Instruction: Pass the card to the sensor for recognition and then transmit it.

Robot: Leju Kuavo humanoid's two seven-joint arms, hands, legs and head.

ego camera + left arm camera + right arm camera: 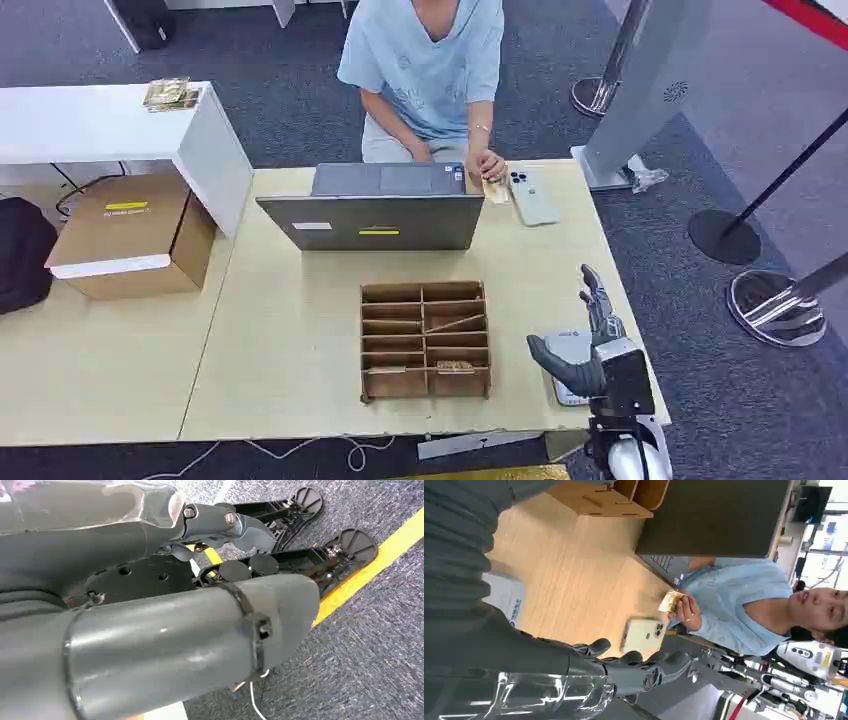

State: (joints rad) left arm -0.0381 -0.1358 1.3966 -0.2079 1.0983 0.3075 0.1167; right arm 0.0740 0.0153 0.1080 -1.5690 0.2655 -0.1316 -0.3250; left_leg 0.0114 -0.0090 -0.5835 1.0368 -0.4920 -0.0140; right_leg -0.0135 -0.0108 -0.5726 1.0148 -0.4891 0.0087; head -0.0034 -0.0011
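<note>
The right hand (pixel 590 345) partly hides the white sensor (pixel 570 350) beneath it.

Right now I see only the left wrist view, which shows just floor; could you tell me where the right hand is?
Observer: The right hand is by the white sensor, at the table's near right corner.
Operator: Is it holding the card?
Observer: No, its fingers are spread and empty.
Operator: Where is the card, then?
Observer: The card is in a person's hand across the table, beside a phone.
</note>
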